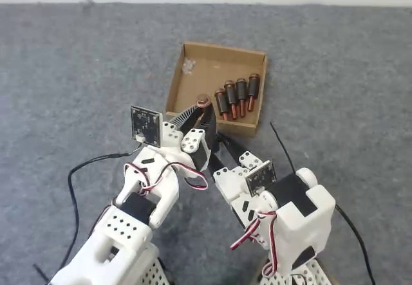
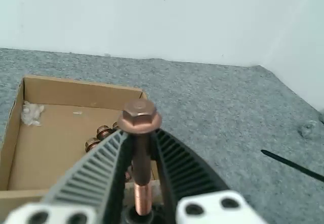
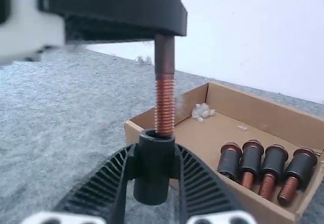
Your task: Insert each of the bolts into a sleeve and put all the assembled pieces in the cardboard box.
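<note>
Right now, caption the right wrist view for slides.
Right gripper holds the sleeve as the bolt, gripped by the left gripper, meets its mouth; four assembled pieces in the cardboard box.

Bolt (image 2: 137,133): copper, smooth upper shank, threaded lower end. Sleeve (image 3: 153,176): matte black. Left gripper (image 2: 139,137) and right gripper (image 3: 153,153): black ribbed jaws, white mounts. Arms (image 1: 138,198): white shells, black joints. Arm wires (image 1: 193,178): red, white, black. Cardboard box (image 1: 193,73): plain tan. Assembled pieces (image 1: 237,96): black over copper. Fluff (image 1: 187,66): white. Table (image 1: 77,73): grey speckled carpet. Wall (image 2: 152,16): white.
</note>
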You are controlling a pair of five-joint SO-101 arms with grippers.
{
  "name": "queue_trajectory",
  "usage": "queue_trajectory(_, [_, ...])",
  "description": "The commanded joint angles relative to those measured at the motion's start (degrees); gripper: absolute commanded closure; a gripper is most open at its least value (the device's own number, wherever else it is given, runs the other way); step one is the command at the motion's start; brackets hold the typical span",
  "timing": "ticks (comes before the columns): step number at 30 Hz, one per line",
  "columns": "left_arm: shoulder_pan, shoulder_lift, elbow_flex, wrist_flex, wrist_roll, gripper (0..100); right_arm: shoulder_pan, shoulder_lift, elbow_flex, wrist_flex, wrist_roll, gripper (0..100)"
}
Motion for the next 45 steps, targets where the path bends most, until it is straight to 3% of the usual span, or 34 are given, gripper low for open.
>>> queue_trajectory(1, [0.2, -2.5, -3.5, 2.2, 0.8, 99, 1.3, 0.0, 1.1, -1.5, 1.5, 99.3])
queue_trajectory(9, [0.2, -2.5, -3.5, 3.8, 0.7, 99, 1.8, 0.0, 1.1, -1.5, 1.5, 99.3])
queue_trajectory(14, [1.6, -2.5, -3.8, 10.5, 0.5, 99, 1.9, 0.0, 1.1, -1.5, 1.5, 99.3])
queue_trajectory(20, [2.5, -2.5, -3.8, 15.2, -4.5, 99, 1.9, 0.0, 1.1, -1.5, 1.5, 99.3])
queue_trajectory(45, [6.1, -1.9, 0.0, 19.0, -7.6, 99, 2.4, -0.1, 1.2, -1.5, 1.5, 99.3])
